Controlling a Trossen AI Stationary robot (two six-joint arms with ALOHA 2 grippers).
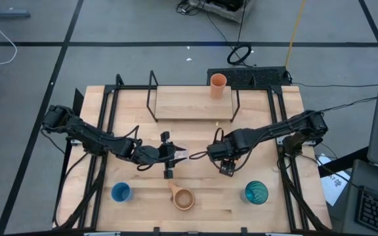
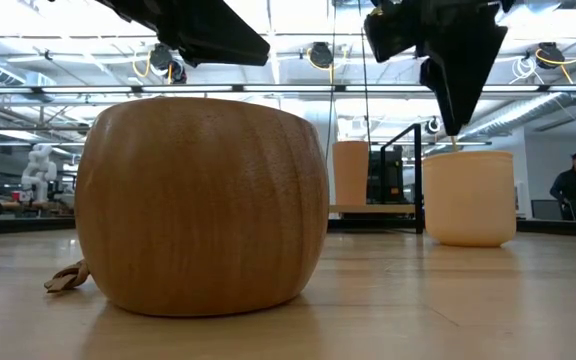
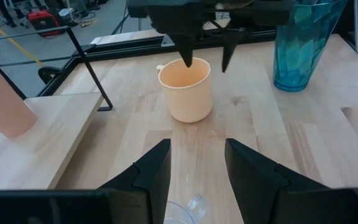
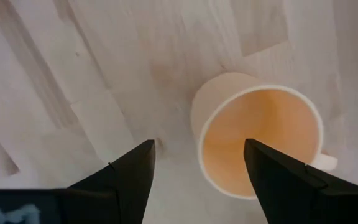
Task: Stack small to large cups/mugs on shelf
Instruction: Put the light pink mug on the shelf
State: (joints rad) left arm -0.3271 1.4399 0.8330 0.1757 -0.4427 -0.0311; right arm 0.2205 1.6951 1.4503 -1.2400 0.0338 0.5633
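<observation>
A pale orange cup with a small tab handle stands upright on the tabletop. My right gripper is open and points down just above it, one finger over the cup's mouth and one outside its wall; in the low view the fingertip is clear of the rim. My left gripper is level, facing that cup. It holds a tiny clear cup low between its fingers. An orange cup stands on the shelf.
Along the near edge stand a blue cup, a wooden handled mug and a teal tumbler. The shelf's black rod legs stand left of the pale cup in the left wrist view. A person is in the room beyond.
</observation>
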